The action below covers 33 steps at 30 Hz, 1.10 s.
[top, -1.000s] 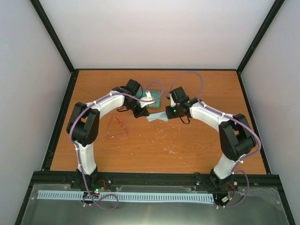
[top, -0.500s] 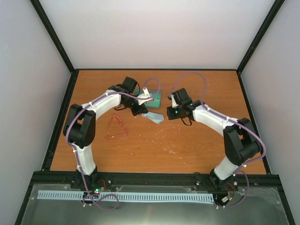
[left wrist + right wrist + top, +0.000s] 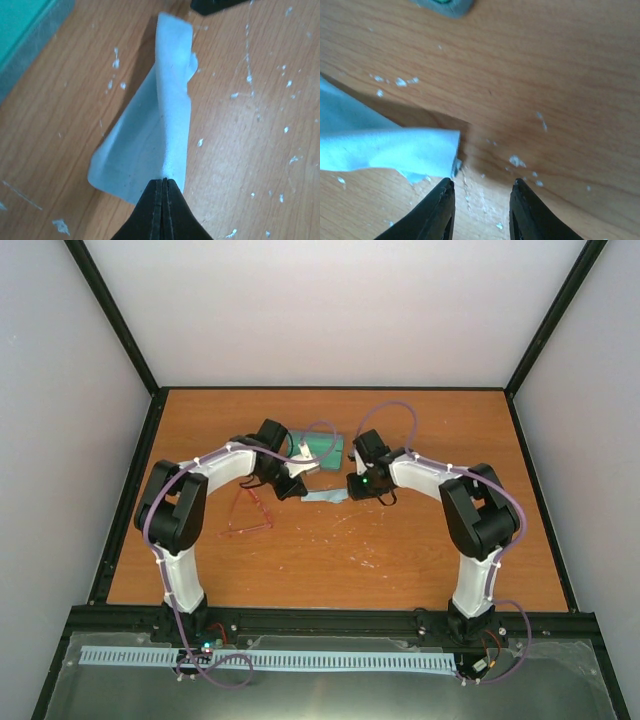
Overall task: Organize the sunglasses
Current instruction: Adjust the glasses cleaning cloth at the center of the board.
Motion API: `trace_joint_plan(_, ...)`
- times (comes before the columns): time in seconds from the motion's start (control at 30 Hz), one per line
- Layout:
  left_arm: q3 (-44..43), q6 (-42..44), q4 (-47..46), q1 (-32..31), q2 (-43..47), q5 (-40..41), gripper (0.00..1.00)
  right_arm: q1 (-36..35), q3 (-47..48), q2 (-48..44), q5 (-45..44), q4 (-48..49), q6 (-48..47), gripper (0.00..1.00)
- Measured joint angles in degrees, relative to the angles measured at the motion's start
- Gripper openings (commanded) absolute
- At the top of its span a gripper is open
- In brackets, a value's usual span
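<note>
- The sunglasses (image 3: pixel 248 512) are seen left of centre in the top view, lower left of the left gripper (image 3: pixel 163 181), the nearer one.
- That gripper is clamped on the light-blue cloth (image 3: pixel 165 115).
- The right gripper (image 3: pixel 481 187) is held apart, empty.

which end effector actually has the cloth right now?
The left end effector: it is shut on a pinched edge of the light-blue cloth. The right end effector is open, with the cloth's corner just off to one side, not between its fingers.
</note>
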State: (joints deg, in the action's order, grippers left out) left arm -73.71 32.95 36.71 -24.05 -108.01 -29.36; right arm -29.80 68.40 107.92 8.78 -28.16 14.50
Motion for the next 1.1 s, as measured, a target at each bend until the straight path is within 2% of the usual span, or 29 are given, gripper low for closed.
trace_joint_plan(0.1,1.8,0.2,-0.4,0.6,-0.2,0.6,0.01,0.0,2.3,0.7,0.6,-0.5,0.0,0.30)
trace_joint_plan(0.2,2.2,0.2,-0.5,0.7,-0.4,0.5,0.01,0.0,4.3,0.7,0.9,-0.8,0.0,0.42)
trace_joint_plan(0.27,1.9,0.2,-0.4,0.8,-0.4,-0.1,0.01,0.1,5.1,0.7,0.9,-0.8,0.1,0.44)
trace_joint_plan(0.53,-1.6,0.2,2.3,-0.4,-0.3,-5.2,0.01,2.6,2.9,-0.6,1.1,-0.9,1.9,0.40)
trace_joint_plan(0.87,-1.0,-1.0,7.3,-10.9,4.9,-10.1,0.01,7.3,-3.9,-9.4,-2.7,-0.3,2.5,0.37)
trace_joint_plan(1.1,-6.3,-3.6,10.5,-12.0,6.3,-15.6,0.00,9.2,-7.4,-14.6,-3.7,0.3,2.9,0.37)
